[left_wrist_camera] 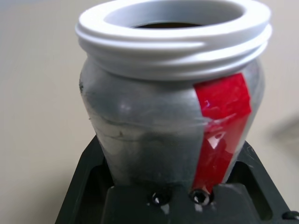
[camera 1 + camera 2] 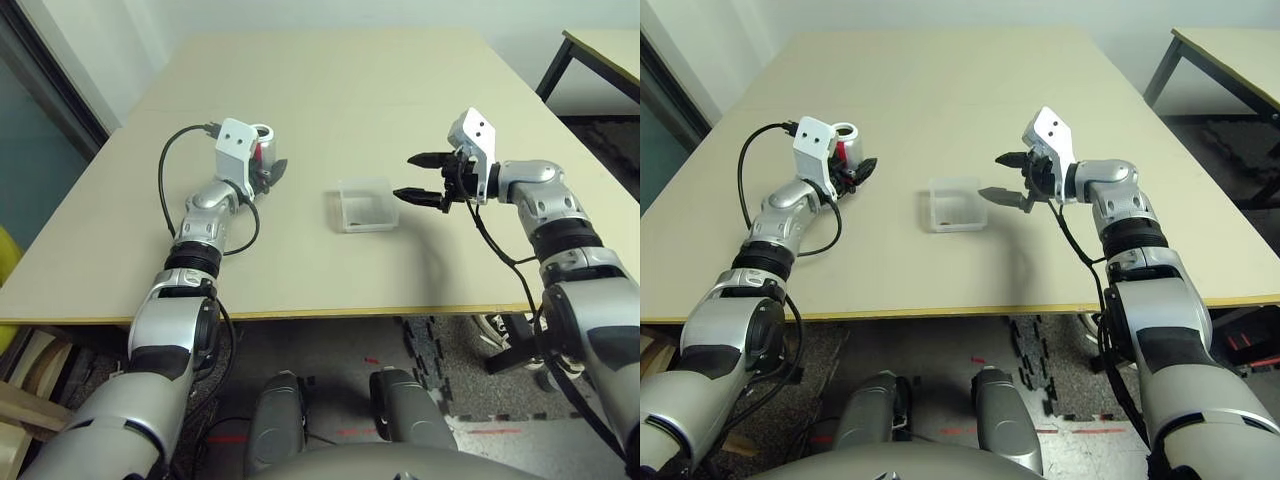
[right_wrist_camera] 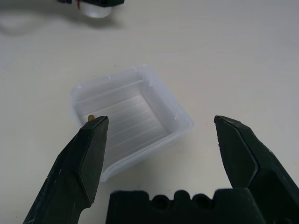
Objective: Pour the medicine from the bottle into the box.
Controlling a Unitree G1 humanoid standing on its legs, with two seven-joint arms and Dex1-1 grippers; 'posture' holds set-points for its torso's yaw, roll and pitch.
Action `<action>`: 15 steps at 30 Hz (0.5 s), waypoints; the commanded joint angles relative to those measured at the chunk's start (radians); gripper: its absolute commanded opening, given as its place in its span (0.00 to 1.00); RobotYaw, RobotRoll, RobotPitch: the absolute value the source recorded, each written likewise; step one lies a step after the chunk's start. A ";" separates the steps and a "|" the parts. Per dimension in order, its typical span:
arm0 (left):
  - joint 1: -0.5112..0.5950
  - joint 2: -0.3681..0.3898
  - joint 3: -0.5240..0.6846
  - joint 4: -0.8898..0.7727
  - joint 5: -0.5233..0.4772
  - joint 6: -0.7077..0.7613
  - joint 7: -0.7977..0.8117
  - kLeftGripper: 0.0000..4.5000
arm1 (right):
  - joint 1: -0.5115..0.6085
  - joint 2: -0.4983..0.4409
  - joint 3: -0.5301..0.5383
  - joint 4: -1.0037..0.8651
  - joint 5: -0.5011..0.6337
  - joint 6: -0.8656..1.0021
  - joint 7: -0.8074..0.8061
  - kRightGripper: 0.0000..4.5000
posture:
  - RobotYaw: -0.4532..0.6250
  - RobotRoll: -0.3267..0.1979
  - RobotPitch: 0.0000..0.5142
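Observation:
My left gripper (image 2: 268, 170) is shut on the silver-grey bottle (image 1: 173, 116), which has a red strip down its side and an uncapped white threaded mouth. It is held upright above the table's left middle, left of the box. The clear plastic box (image 2: 363, 203) sits at the table's centre. A small brownish bit of medicine (image 3: 91, 117) lies in one corner of it. My right gripper (image 2: 421, 177) hangs open just right of the box, its fingers (image 3: 91, 158) spread wide and apart from the rim.
The beige table (image 2: 330, 90) stretches far behind the box. A second table (image 2: 600, 50) stands at the far right. A black cable (image 2: 165, 180) loops over the left forearm.

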 commanded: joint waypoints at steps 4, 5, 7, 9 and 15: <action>-0.040 -0.007 0.013 0.094 -0.021 -0.082 0.006 0.63 | -0.009 -0.011 -0.004 0.005 -0.008 -0.001 0.000 1.00 | 0.27 0.62 0.07; -0.044 -0.009 0.016 0.104 -0.024 -0.091 0.005 0.63 | -0.009 -0.012 -0.004 0.004 -0.008 0.000 0.001 1.00 | 0.26 0.62 0.08; -0.048 -0.010 0.015 0.122 -0.021 -0.103 0.010 0.63 | -0.010 -0.015 -0.004 0.003 -0.009 0.001 0.002 1.00 | 0.26 0.62 0.08; -0.049 -0.010 0.011 0.135 -0.016 -0.111 0.014 0.63 | -0.011 -0.017 -0.004 0.003 -0.010 0.001 0.003 1.00 | 0.26 0.62 0.08; -0.039 -0.015 0.007 0.167 -0.010 -0.122 0.027 0.63 | -0.011 -0.021 -0.003 -0.004 -0.008 0.006 0.005 1.00 | 0.25 0.62 0.09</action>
